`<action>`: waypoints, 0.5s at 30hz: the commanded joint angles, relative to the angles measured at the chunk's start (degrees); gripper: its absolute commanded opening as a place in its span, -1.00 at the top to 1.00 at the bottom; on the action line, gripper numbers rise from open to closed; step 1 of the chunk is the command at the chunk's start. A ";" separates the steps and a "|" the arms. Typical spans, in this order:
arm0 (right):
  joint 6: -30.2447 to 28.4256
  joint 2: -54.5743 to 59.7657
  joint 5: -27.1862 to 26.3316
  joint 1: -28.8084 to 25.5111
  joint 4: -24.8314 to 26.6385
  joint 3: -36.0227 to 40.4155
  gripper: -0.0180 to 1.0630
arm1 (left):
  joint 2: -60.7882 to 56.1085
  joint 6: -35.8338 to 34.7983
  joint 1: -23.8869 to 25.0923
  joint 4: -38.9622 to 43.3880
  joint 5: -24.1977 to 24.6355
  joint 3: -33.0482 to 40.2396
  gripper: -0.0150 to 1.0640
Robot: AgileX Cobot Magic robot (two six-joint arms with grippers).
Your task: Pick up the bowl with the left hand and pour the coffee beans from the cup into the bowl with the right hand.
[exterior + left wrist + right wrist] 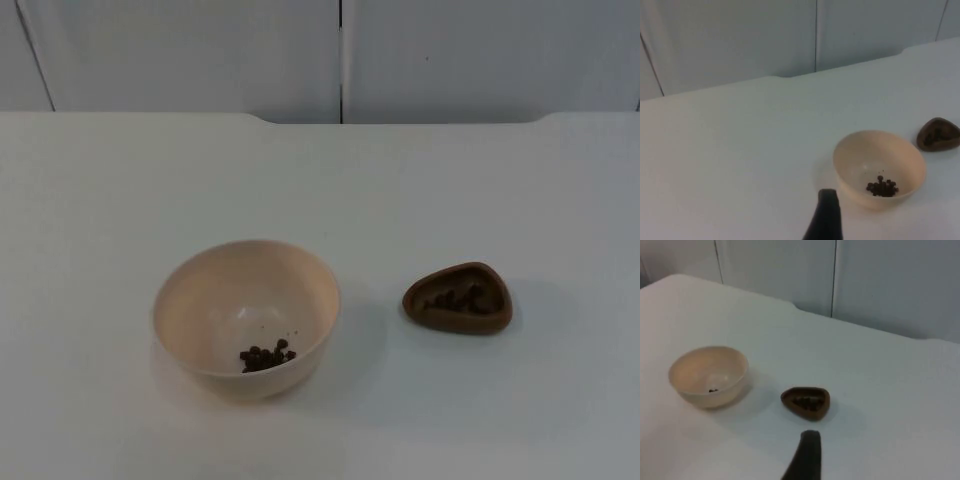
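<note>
Cream bowl (246,318) rests on the desk (320,180), a few coffee beans (266,356) inside; the brown cup (459,298) beside it holds more. Nothing lifted, pouring remains. Whether my left jaws (826,200) or right jaws (809,440) are open, I cannot tell.

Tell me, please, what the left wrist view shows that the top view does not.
Left wrist view alone: a black fingertip of the left tool, short of the bowl. Top view alone: the brown cup's rounded-triangle rim in full, with beans inside. Both share the cream bowl with a small heap of coffee beans at its bottom, the cup standing apart beside it, the white table and the grey partition wall.
</note>
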 commanded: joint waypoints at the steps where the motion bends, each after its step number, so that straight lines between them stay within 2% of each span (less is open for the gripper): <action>1: -0.85 -0.11 1.27 -0.06 0.13 1.02 -0.40 | -0.18 0.55 -0.28 -0.43 0.85 0.25 -0.30; 8: -0.85 -0.11 0.63 -0.06 1.32 7.52 -0.40 | -0.18 2.35 -0.28 -1.11 3.35 0.25 -0.30; 15: -0.85 -0.11 0.66 -0.06 1.32 7.52 -0.40 | -0.18 3.89 -0.28 -4.62 2.84 0.25 -0.30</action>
